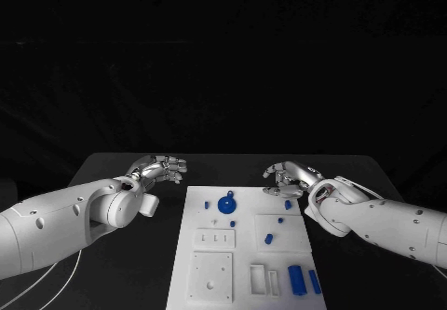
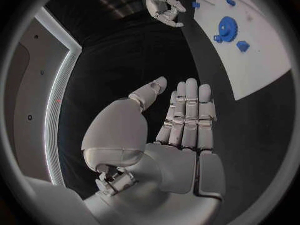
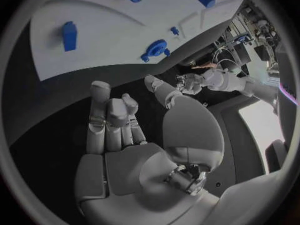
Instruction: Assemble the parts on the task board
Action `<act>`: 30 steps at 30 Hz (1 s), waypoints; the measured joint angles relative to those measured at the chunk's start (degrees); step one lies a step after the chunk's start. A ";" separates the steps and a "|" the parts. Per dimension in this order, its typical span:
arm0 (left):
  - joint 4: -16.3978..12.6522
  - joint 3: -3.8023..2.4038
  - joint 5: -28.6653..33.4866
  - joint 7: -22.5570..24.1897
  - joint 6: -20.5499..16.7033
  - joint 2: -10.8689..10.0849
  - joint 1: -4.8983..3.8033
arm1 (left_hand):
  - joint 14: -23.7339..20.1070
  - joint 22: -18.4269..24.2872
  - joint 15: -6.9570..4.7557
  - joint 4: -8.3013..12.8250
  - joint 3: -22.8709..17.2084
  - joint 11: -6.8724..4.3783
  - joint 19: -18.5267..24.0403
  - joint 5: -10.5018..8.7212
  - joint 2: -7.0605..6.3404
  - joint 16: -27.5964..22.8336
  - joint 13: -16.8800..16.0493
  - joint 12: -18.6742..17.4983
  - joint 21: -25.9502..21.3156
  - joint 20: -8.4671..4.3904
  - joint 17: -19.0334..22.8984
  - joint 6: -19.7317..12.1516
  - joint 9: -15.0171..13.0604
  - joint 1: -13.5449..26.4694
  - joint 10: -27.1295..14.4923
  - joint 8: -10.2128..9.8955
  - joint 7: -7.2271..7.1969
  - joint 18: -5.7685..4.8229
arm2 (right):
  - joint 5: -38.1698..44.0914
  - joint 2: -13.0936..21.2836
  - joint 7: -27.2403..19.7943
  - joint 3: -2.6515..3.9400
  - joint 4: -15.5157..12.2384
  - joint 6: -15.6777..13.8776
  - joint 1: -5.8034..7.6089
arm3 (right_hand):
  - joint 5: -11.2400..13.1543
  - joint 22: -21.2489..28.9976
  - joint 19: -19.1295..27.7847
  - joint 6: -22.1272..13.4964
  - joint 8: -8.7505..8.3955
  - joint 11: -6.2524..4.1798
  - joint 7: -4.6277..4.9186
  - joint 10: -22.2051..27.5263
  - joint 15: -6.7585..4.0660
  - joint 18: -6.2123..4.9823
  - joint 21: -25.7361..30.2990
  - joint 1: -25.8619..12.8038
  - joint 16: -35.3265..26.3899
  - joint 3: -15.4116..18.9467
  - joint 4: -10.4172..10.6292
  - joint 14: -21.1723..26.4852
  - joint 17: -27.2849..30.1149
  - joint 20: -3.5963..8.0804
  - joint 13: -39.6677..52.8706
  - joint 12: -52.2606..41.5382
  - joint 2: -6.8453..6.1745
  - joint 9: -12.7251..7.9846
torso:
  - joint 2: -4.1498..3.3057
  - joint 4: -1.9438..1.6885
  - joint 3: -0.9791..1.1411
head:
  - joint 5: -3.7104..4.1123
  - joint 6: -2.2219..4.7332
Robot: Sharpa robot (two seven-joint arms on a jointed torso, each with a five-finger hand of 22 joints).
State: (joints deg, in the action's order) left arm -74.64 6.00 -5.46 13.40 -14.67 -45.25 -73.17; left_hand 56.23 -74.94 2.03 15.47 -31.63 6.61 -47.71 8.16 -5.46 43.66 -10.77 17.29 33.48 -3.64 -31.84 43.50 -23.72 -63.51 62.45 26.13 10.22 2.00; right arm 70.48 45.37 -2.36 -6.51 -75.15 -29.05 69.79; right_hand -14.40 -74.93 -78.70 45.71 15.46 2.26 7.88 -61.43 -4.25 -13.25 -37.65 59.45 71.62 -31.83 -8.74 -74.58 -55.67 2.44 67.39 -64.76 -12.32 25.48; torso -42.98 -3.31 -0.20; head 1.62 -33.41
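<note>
Both hands empty: left hand (image 1: 160,169) fingers spread, right hand (image 1: 287,179) loosely curled, flanking board (image 1: 244,248) far end, the right likely poised toward blue block.

Right hand (image 3: 119,130) over black table (image 3: 37,135), just off the board (image 3: 112,40) edge, fingers partly curled, holding nothing. On board: gear (image 3: 156,47), block (image 3: 69,35). Left hand (image 3: 187,82) beyond the board.

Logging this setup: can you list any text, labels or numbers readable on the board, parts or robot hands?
None readable: the task board, the blue parts such as the gear, the left robot hand and the right robot hand carry no visible print.
</note>
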 measured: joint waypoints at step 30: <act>0.37 0.00 -0.23 0.19 0.11 -0.06 0.01 | 0.00 0.02 0.00 0.00 0.00 -0.18 0.00 0.00 0.00 0.08 -0.41 0.67 0.23 0.00 0.23 0.00 -0.19 0.00 0.18 -0.22 0.00 0.56 | -4.55 4.13 -9.17 0.05 8.38 11.93 -2.46 | -6.87 0.02 0.92 0.42 0.00 -0.22 -0.03 0.21 0.07 0.03 0.00 2.26 -0.54 5.80 -7.87 0.07 0.02 -0.51 -0.32 -0.14 1.92 -0.59 | -0.05 -0.16 0.08 | 2.50 -0.13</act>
State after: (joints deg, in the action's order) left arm -74.27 6.00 -5.70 13.58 -14.56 -45.31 -73.16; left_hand 56.23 -74.92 2.02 15.47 -31.63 6.43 -47.71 8.16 -5.46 43.74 -11.17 17.96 33.71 -3.64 -31.61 43.50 -23.91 -63.51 62.63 25.91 10.22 2.55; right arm 65.93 49.51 -11.54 -6.47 -66.77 -17.11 67.33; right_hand -21.26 -74.91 -77.78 46.13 15.46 2.04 7.85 -61.22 -4.18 -13.22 -37.65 61.72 71.08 -26.03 -16.61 -74.50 -55.65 1.93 67.08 -64.90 -10.40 24.89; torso -43.03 -3.47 -0.12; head 4.12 -33.54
